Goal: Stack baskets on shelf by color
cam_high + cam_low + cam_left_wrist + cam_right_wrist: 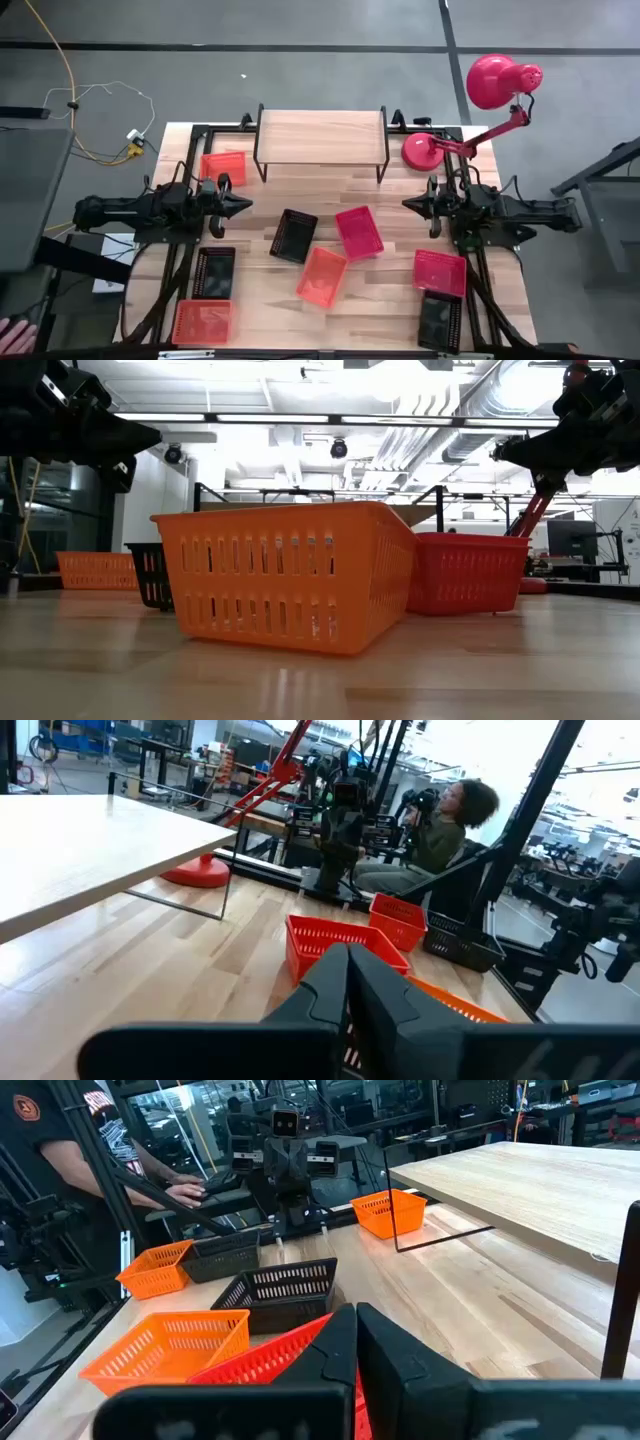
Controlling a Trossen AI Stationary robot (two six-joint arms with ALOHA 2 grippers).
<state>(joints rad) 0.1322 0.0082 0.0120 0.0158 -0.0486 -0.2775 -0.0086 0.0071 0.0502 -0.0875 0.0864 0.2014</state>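
Note:
Eight mesh baskets sit on the table. In the middle are a black one point(294, 236), a pinkish red one point(359, 232) and an orange one point(322, 276). Another orange basket point(224, 165) sits left of the shelf point(320, 135). A black one point(213, 272) and an orange one point(203, 320) lie at near left. A pinkish red one point(440, 272) and a black one point(439, 320) lie at near right. The shelf top is bare. My left gripper point(240, 205) and right gripper point(410, 203) hover shut, facing each other across the middle baskets, touching nothing.
A red desk lamp point(495, 85) stands with its round base point(422, 150) at the shelf's right end. People sit beyond the table's sides point(440, 820) point(100, 1140). Bare wood lies between the shelf's legs and the middle baskets.

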